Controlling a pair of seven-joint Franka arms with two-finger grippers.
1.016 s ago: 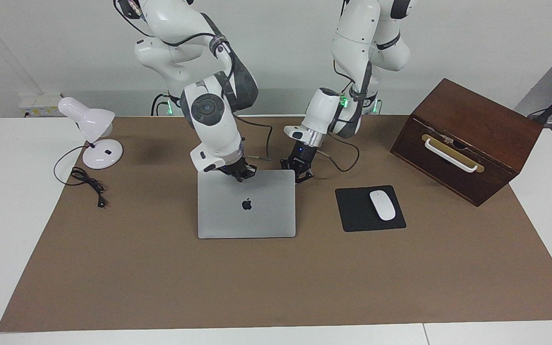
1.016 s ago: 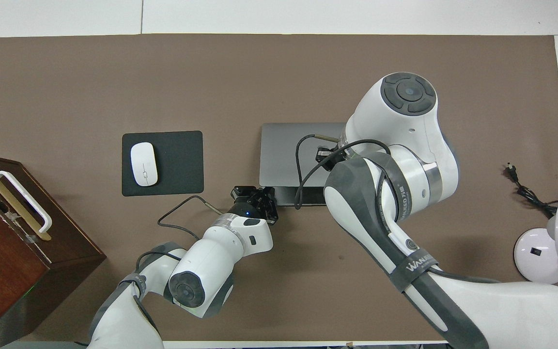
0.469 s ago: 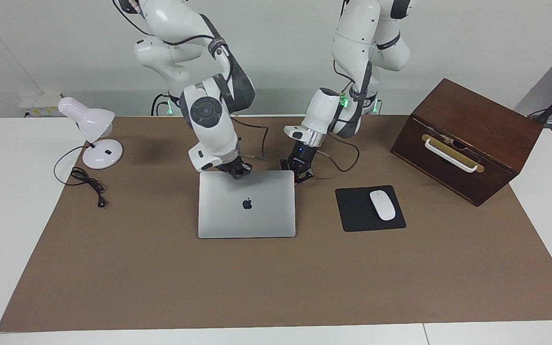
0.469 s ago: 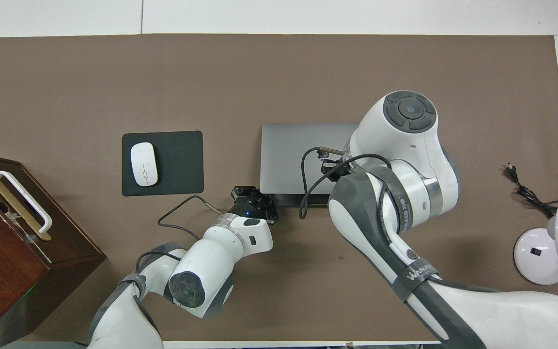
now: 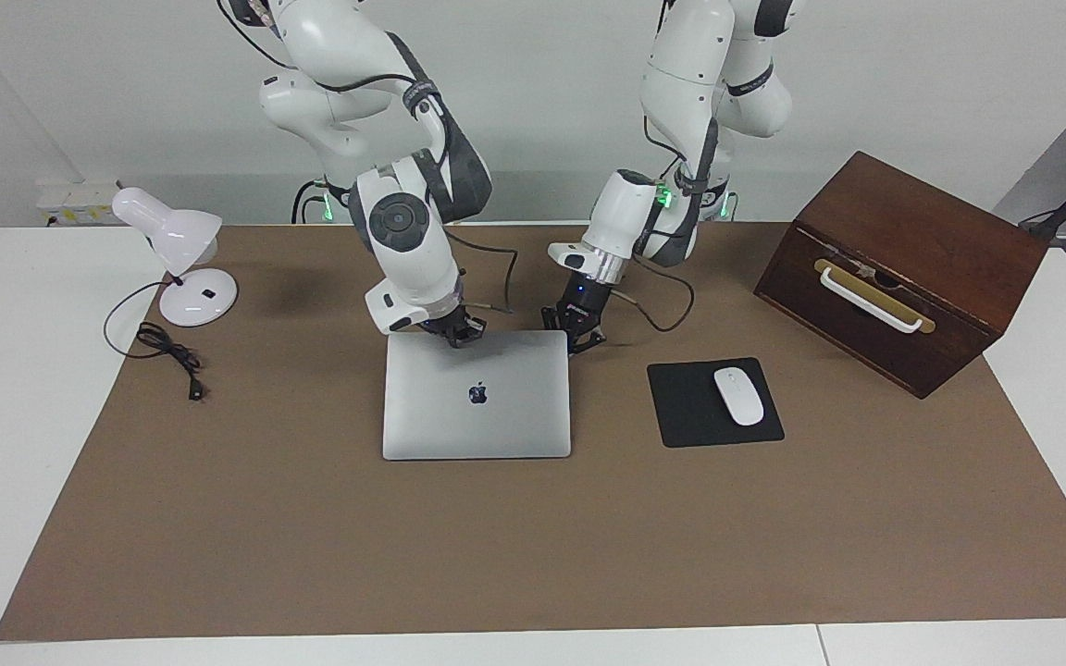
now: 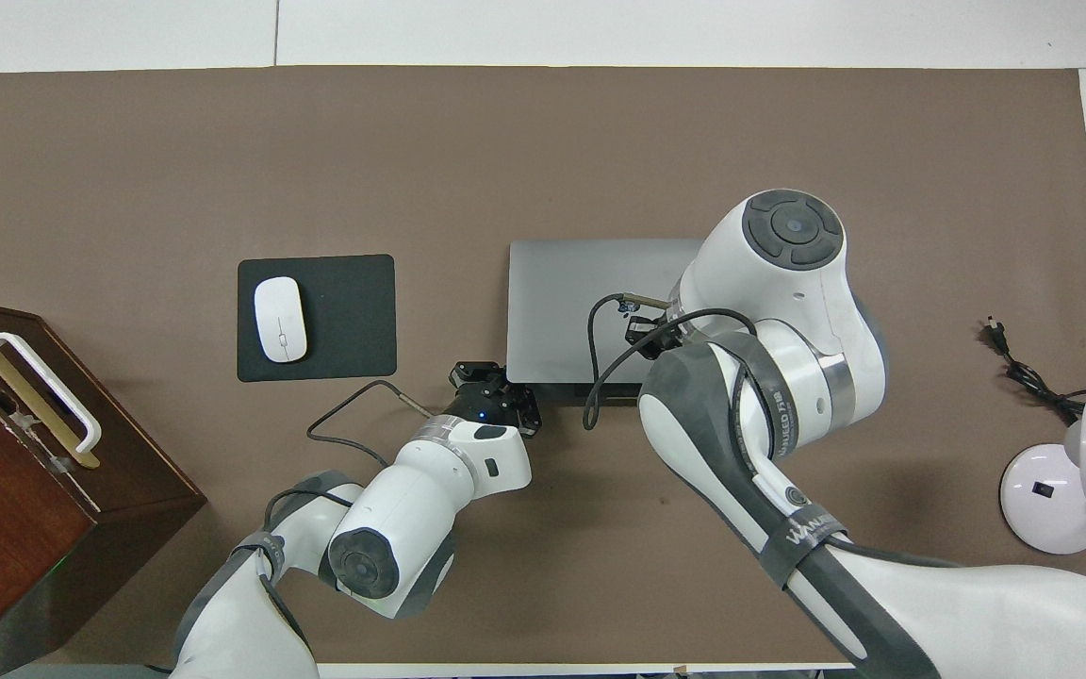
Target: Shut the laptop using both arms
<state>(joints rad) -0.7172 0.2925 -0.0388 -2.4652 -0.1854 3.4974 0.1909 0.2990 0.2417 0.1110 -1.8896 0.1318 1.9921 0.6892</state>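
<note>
Laptop point(image 5: 477, 395) lies flat on the brown mat point(image 5: 533, 546), mid-table, lid partly down w/ the dark apple logo up; in the overhead view its grey lid point(image 6: 571, 306) shows only a thin dark strip along the edge nearest the robots, so it reads as still partly open.

Right gripper point(image 5: 461, 331) comes down from the right arm and sits at the lid's robot-side edge, toward the right arm's end of that edge, tips on or just above the metal; contact can't be confirmed. In the overhead view the arm's big white wrist hides part of this gripper. Whether its fingers are wide or narrow can't be told.

Left gripper point(image 5: 577, 335) is low at the laptop's robot-side corner toward the left arm's end, just beside the lid edge; also seen at that corner in the overhead view point(image 6: 496, 401). Its black fingers point down at the mat next to the corner; gap betw. them can't be told, nothing seen held.

Black mouse pad point(image 5: 714, 402) w/ white mouse point(image 5: 738, 396) on it lies beside the laptop, toward the left arm's end. Wooden box point(image 5: 903, 270) w/ white handle stands further that way. White desk lamp point(image 5: 177, 254) and its black cable point(image 5: 167, 356) sit toward the right arm's end.
</note>
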